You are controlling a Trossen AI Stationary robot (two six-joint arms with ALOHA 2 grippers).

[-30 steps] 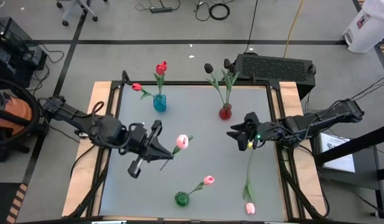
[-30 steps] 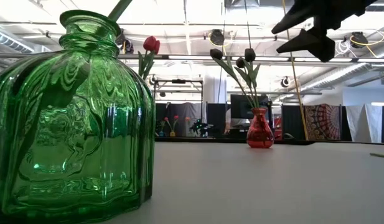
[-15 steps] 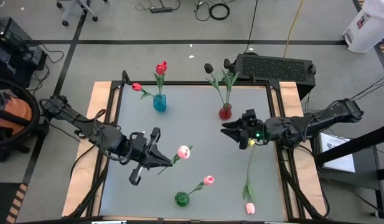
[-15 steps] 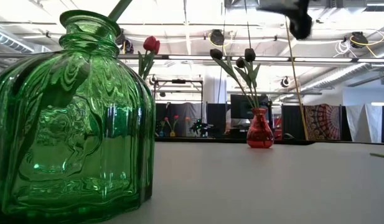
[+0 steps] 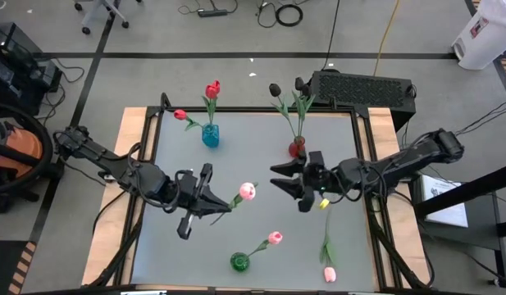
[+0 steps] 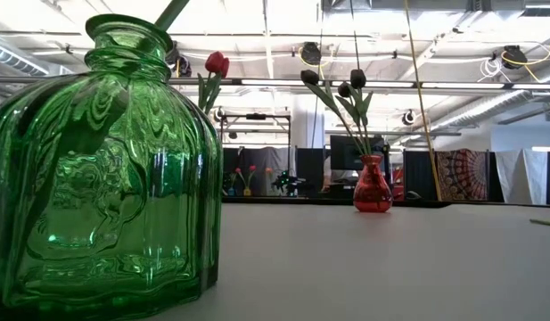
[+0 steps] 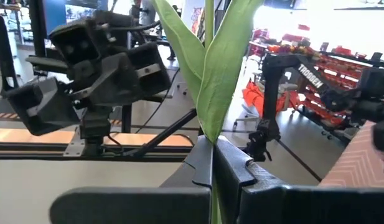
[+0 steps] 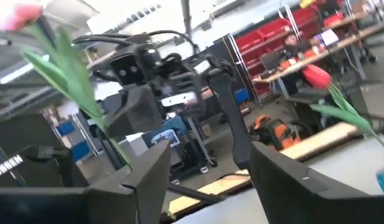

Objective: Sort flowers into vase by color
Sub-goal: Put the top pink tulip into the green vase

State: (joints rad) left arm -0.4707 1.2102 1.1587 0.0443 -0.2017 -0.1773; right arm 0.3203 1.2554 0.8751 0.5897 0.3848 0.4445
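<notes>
Left gripper [image 5: 210, 204] clamped on a pink tulip [image 5: 247, 191] by its stem, mid-counter [image 5: 261, 156]. Blue vase [image 5: 210, 136] has two reds, red vase [image 5: 297, 147] three blacks, green vase [image 5: 239, 262] one pink. Right gripper [image 5: 287, 180] partly open, empty, facing the left one. Another pink [image 5: 329, 274] lies loose at the near edge. Roughly half done, I'd say. Left wrist view shows the closed pinch on the stem; the overhead shows that too.

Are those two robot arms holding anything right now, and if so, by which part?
The left tool pinches a pink tulip by its green stem, near the leaves. The right tool is open and holds nothing.
</notes>
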